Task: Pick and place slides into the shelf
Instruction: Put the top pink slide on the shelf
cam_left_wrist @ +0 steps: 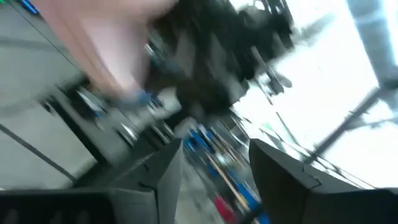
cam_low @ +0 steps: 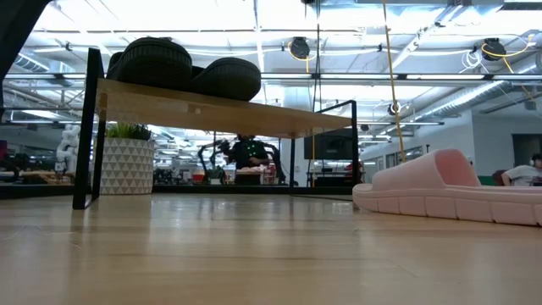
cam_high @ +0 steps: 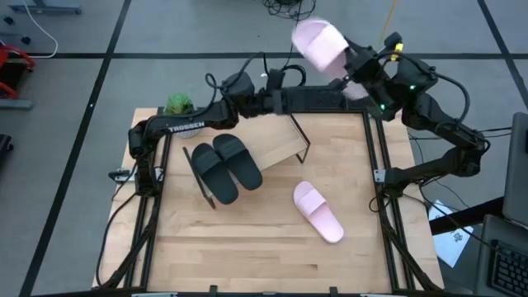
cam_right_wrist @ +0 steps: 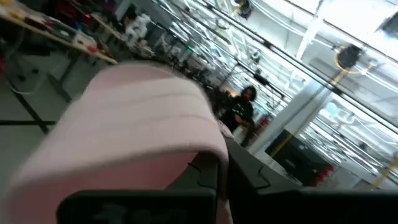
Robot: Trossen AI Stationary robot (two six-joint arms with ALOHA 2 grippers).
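Pale pink slide (cam_high: 319,43), one wide smooth strap and thick sole, pinched in the right pincer (cam_high: 345,69), lifted past the far edge of the bench (cam_high: 247,239). Second pink slide (cam_high: 318,211) flat on the bench, just in front of the shelf's (cam_high: 276,142) near right corner. Matte black pair (cam_high: 226,165) side by side atop the shelf's left end. Left pincer (cam_high: 297,100) spread, behind the shelf, beside the lifted slide. "TROSSEN" readable on the left arm (cam_high: 186,126).

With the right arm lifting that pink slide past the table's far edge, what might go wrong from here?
The right end effector holds the pale pink slide sandal beyond the table's far edge, so a slip might drop it to the floor. The left end effector is close by; the arms could collide. The light wooden shelf looks angled, which may complicate placing.
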